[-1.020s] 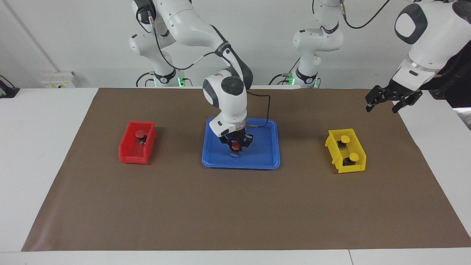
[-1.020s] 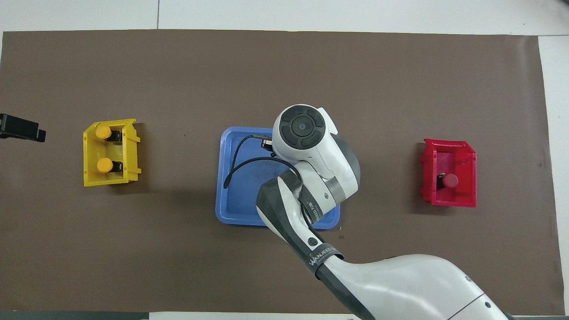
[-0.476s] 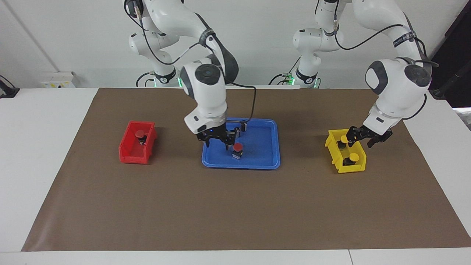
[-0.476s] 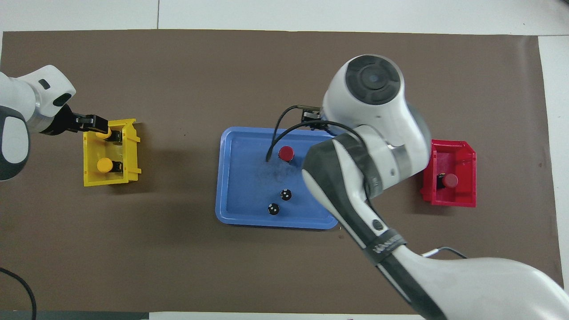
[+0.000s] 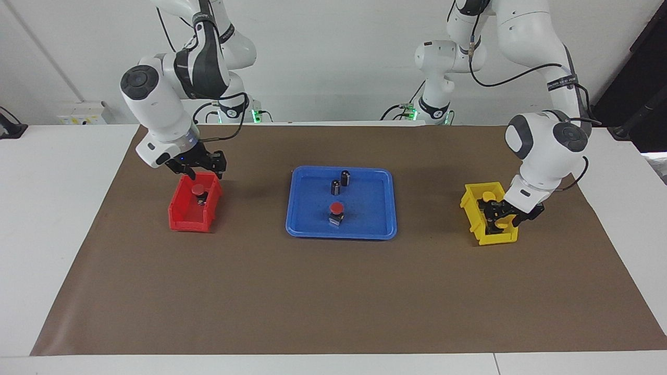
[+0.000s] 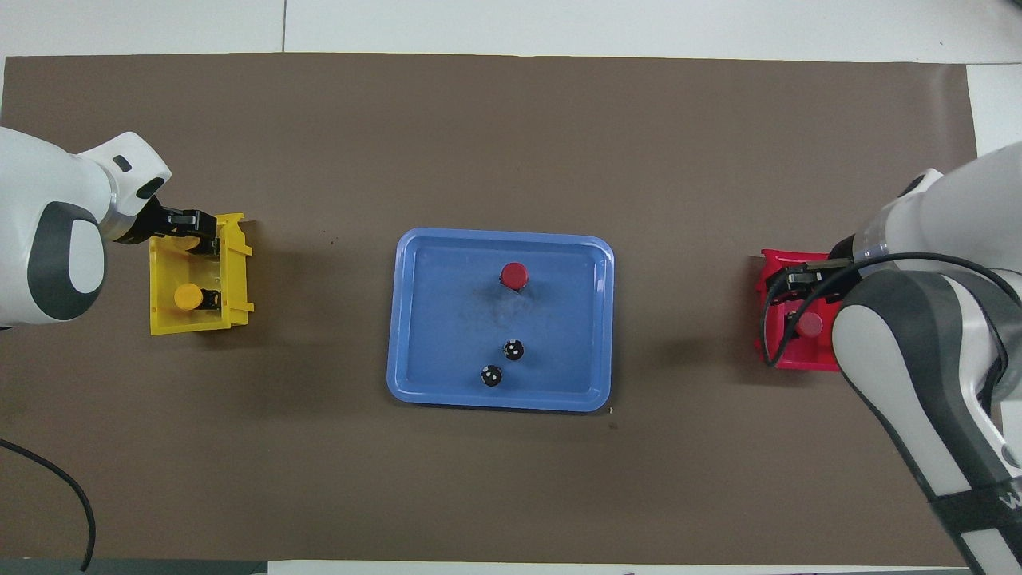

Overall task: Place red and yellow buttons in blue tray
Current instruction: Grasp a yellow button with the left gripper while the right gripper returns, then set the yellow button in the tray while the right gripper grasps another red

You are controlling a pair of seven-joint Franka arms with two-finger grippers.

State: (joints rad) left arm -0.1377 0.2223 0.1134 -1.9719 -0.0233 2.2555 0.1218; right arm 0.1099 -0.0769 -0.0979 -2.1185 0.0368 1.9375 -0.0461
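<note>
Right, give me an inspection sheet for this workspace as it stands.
Surface: brown mat on a white table.
Job's things: first red button in the blue tray; second red button in the red bin; two yellow buttons showing in the yellow bin.
Clutter: two dark cylinders in the tray.
End effectors: left end effector down in the yellow bin; right end effector over the red bin.
Cables: black cable looping off the right arm.
Surroundings: white wall, socket box.

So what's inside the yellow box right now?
In the yellow bin, one yellow button shows plainly. The left gripper is down in the bin and hides most of the space around a second yellow cap, so its base can't be seen.
</note>
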